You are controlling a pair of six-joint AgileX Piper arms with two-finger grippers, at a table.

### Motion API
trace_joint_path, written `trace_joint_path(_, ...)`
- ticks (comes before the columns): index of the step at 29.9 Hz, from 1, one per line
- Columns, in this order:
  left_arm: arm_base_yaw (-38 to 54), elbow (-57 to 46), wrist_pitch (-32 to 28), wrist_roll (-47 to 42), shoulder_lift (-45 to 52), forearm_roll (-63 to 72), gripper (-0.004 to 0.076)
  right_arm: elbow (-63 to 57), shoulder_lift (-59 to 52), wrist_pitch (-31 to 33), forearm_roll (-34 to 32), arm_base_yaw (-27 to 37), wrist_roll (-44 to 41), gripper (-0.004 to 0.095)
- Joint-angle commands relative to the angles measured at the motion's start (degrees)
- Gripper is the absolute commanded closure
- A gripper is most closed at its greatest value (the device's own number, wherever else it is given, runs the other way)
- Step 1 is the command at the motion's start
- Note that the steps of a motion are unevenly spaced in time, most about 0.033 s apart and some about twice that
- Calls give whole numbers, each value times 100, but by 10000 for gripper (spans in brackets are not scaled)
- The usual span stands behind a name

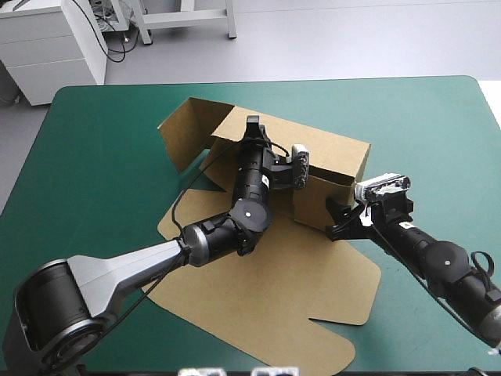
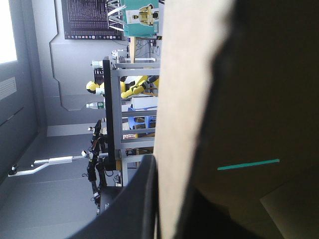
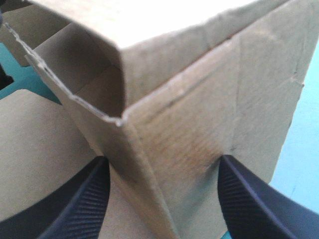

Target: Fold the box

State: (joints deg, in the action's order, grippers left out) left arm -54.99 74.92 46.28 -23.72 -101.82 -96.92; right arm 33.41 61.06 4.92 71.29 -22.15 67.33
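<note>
The brown box [image 1: 329,157] stands mid-table with its walls partly raised, and a wide flat panel [image 1: 274,290] lies toward the front edge. My left gripper [image 1: 252,127] reaches over the box's back wall. In the left wrist view it [image 2: 169,219] is shut on the box, a board sheet [image 2: 184,99] running up between the black fingers [image 2: 134,209]. My right gripper [image 1: 338,223] sits low at the box's right front corner. In the right wrist view it [image 3: 162,199] is open, the corner of the box [image 3: 189,124] between its spread fingers [image 3: 249,204].
A loose flap [image 1: 184,129] of the box sticks up at the back left. The teal-green cover [image 1: 102,157] lies bare on the left side and along the right edge [image 1: 462,157]. A thin strip of cover [image 2: 247,164] shows through a slit in the board.
</note>
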Motion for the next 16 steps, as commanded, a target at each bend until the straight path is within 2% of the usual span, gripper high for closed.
trace_joint_path(1,-14,216,125,52,281,-704,730,162,16,-548,115,-113,-169,337)
trace_joint_path(16,-14,216,181,88,281,-709,730,162,205,-1748,123,-113,-300,345)
